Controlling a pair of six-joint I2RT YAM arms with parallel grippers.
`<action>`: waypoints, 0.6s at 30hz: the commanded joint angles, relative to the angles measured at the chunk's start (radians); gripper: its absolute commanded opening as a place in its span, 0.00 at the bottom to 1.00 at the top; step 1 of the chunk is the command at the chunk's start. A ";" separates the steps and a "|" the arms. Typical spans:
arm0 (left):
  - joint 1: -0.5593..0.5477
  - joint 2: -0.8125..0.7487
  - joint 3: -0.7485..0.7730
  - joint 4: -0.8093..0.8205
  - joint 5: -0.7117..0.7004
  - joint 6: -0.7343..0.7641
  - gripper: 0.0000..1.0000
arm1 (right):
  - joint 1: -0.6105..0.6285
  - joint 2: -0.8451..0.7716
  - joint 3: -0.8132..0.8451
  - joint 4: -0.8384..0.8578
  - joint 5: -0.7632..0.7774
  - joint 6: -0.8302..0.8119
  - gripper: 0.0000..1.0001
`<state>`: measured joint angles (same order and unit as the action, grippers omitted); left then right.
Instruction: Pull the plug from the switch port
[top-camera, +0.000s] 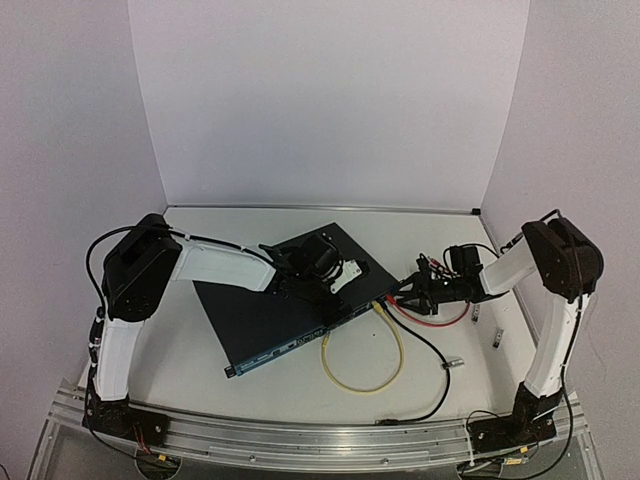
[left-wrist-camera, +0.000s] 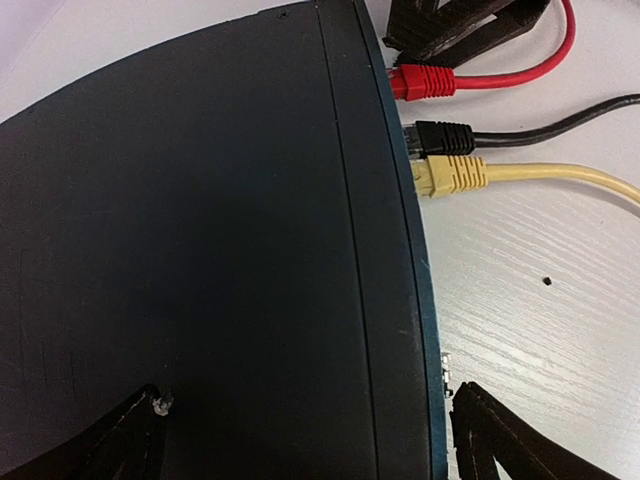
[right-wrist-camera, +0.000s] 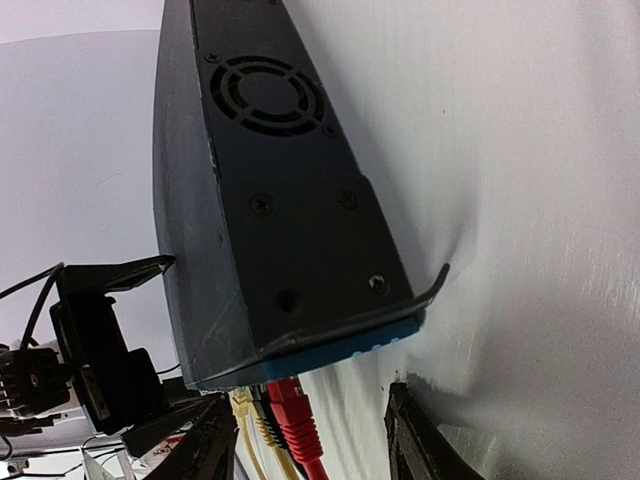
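Diagonally across the middle of the white table (top-camera: 200, 380) lies the switch (top-camera: 265, 315), a flat dark box with its thin socket face turned toward the arms' bases. Three plugs sit side by side in sockets at the right end of that face. A red plug (left-wrist-camera: 425, 80) is nearest the corner, then a black plug (left-wrist-camera: 445, 135), then a yellow plug (left-wrist-camera: 450, 173), each trailing a cable of its own colour onto the table. The left gripper (left-wrist-camera: 310, 400) hangs over the switch's top near the socket edge. Its fingers (left-wrist-camera: 500, 445) are spread wide, one above the lid and one past the edge above the table; whether they touch the box cannot be told. The right gripper (right-wrist-camera: 310, 395) reaches in low at the switch's right corner, beside the end wall with its round fan grille (right-wrist-camera: 270, 95). Its fingers (right-wrist-camera: 415, 440) stand apart on either side of the red plug, with a gap showing between each finger and the plug.
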<state>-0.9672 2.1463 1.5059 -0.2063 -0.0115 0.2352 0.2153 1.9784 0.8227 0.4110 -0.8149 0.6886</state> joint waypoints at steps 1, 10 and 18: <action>0.001 0.038 0.026 -0.013 -0.020 -0.012 0.98 | -0.001 0.048 -0.016 0.078 -0.023 0.043 0.48; 0.001 0.044 0.020 -0.007 -0.030 -0.024 0.98 | 0.016 0.082 -0.032 0.147 -0.033 0.067 0.41; 0.001 0.054 0.026 -0.008 -0.038 -0.025 0.98 | 0.023 0.095 -0.041 0.167 -0.021 0.071 0.37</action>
<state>-0.9691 2.1506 1.5065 -0.1970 -0.0305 0.2340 0.2200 2.0420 0.8008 0.5787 -0.8618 0.7544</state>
